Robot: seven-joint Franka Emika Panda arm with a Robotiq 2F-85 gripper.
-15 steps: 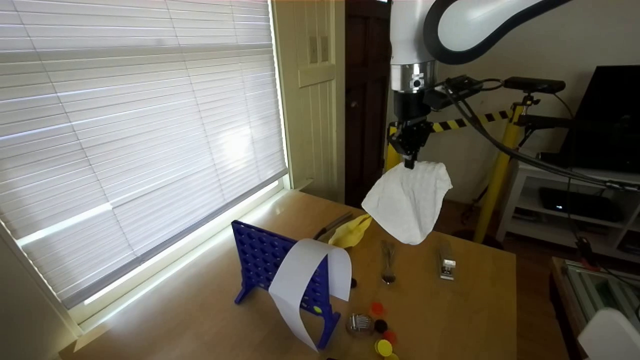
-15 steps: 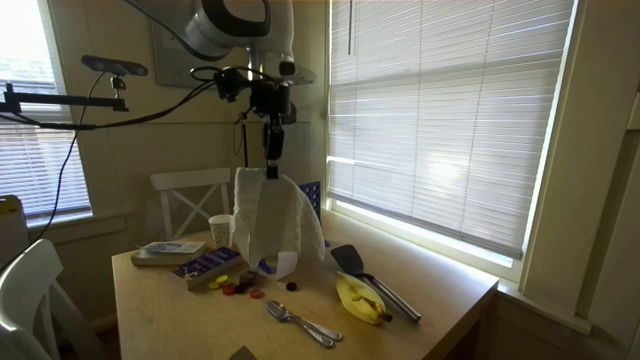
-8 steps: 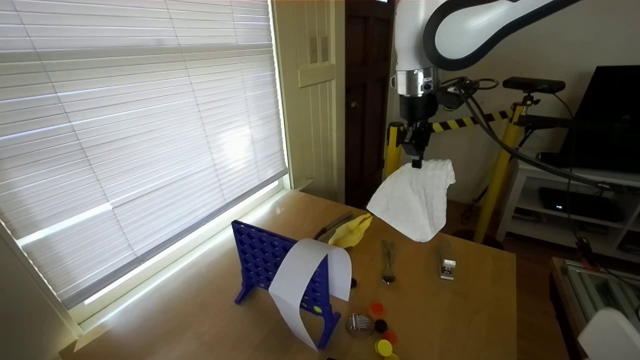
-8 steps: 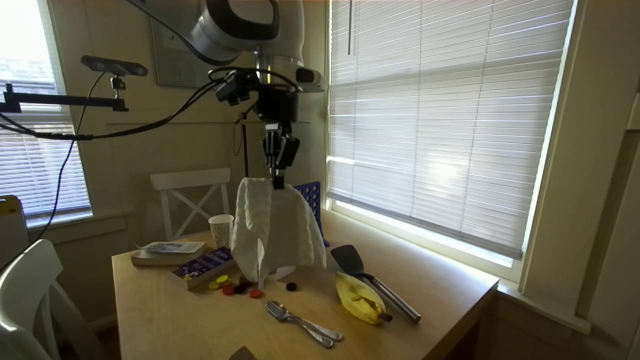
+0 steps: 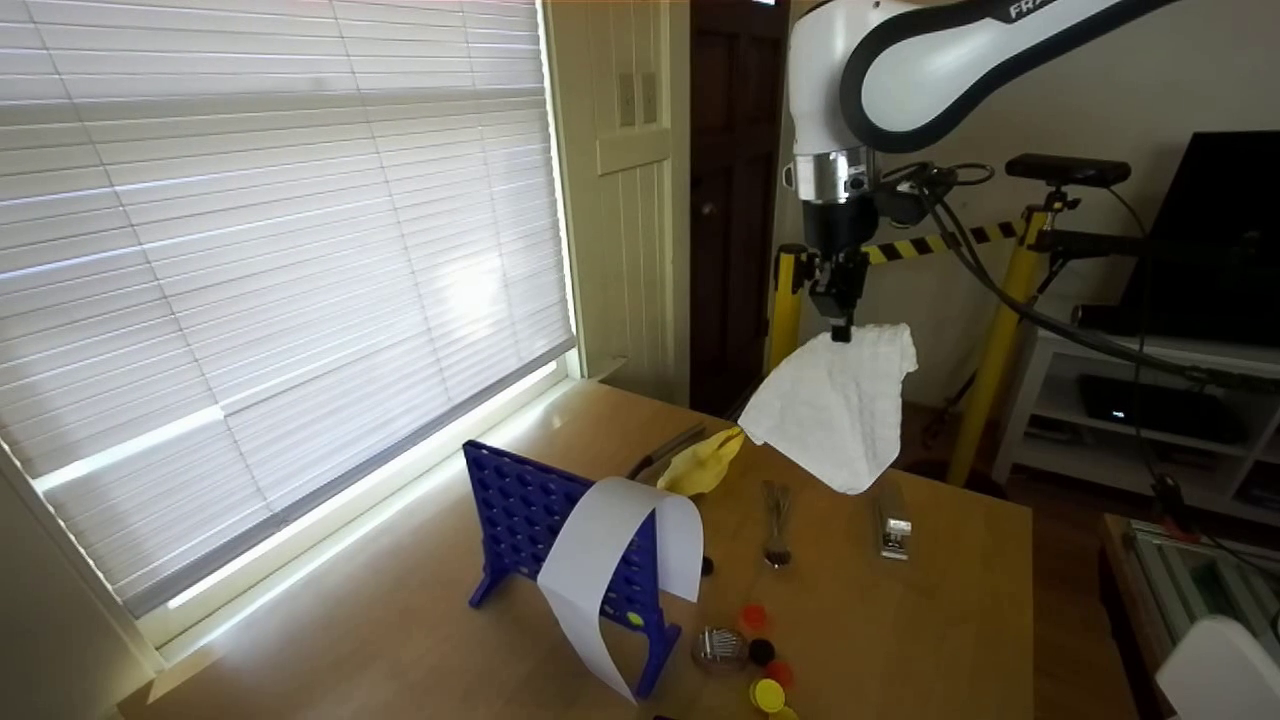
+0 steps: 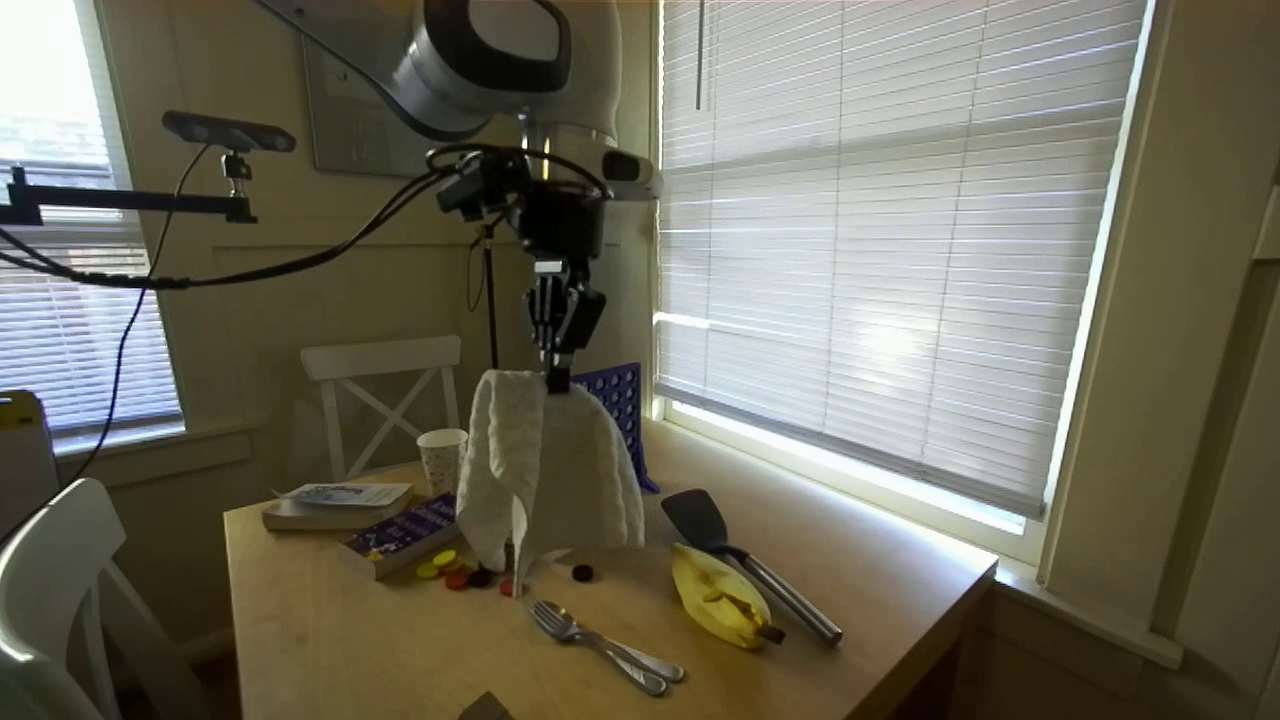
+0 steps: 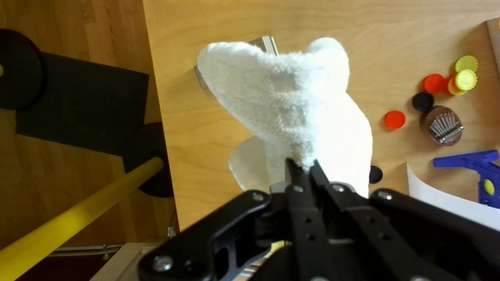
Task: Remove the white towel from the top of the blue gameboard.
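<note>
My gripper: points down and narrowed, its tips pinching the white towel near the top.
White towel: hangs from my fingertips in soft folds, off the blue gameboard and out to one side of it; in an exterior view it screens part of the gameboard.
Blue gameboard: upright on its legs, on the wooden table.
White strip: arched over the gameboard's top edge, a tail down each face.
Thumb piano: small, round, near one foot of the gameboard.
Game discs: red discs and yellow discs near that same foot of the gameboard; a lone black disc near the gameboard's face, on the towel's side.
Spatula: blade near the gameboard's other foot, handle pointing away from the gameboard.
Yellow banana-shaped item: beside the spatula, farther from the gameboard than the blade.
Fork: crossed with another utensil, well apart from the gameboard.
Paper cup and purple book: past the gameboard's thumb-piano end.
</note>
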